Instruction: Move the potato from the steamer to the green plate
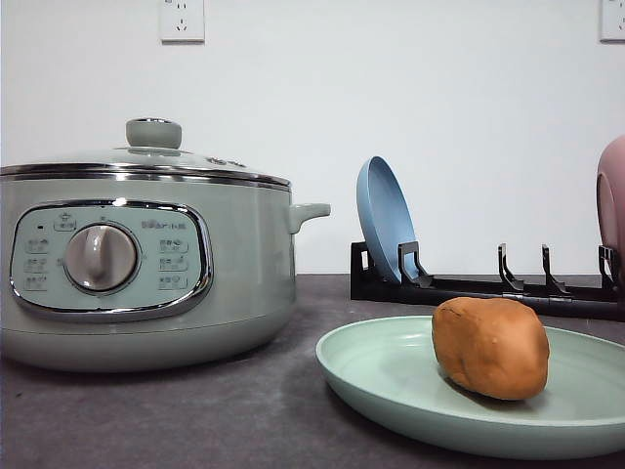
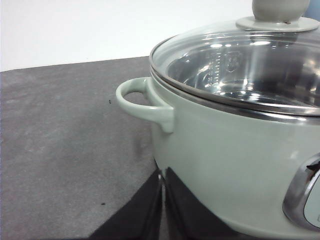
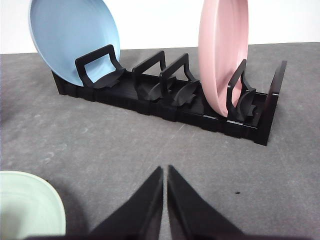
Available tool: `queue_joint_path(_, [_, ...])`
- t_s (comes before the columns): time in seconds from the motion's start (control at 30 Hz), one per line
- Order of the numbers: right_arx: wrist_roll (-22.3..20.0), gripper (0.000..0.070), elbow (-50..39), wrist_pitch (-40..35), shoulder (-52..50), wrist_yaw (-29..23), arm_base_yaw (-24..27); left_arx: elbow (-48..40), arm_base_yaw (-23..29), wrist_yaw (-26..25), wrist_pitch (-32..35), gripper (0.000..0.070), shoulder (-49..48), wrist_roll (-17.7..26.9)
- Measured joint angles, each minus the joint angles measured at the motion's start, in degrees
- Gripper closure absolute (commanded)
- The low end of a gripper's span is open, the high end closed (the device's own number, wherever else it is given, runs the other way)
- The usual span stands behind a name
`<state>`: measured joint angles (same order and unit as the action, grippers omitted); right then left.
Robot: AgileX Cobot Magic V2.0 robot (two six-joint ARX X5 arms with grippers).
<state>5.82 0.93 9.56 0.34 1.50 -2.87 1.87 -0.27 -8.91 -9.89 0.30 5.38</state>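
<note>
Front view shows the potato point(image 1: 490, 347) resting on the green plate point(image 1: 391, 376), lidded steamer point(image 1: 146, 264) beside it, both grippers point(image 2: 162, 210) point(image 3: 165, 200) clenched empty; a careless retreat could nudge the plate.

A kitchen-like tabletop: steamer point(image 1: 146, 264), black dish rack point(image 3: 170, 95) holding plates, white wall with sockets point(image 1: 182, 20)

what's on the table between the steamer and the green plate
Nothing: in the front view, only bare dark table lies between the steamer and the green plate.
</note>
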Motion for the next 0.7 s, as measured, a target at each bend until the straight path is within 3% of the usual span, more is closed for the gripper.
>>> queue_joint_path(0.7, [0.00, 0.0699, 0.00, 0.00, 0.00, 0.00, 0.00, 0.00, 0.00, 0.00, 0.00, 0.0698, 0.00, 0.00])
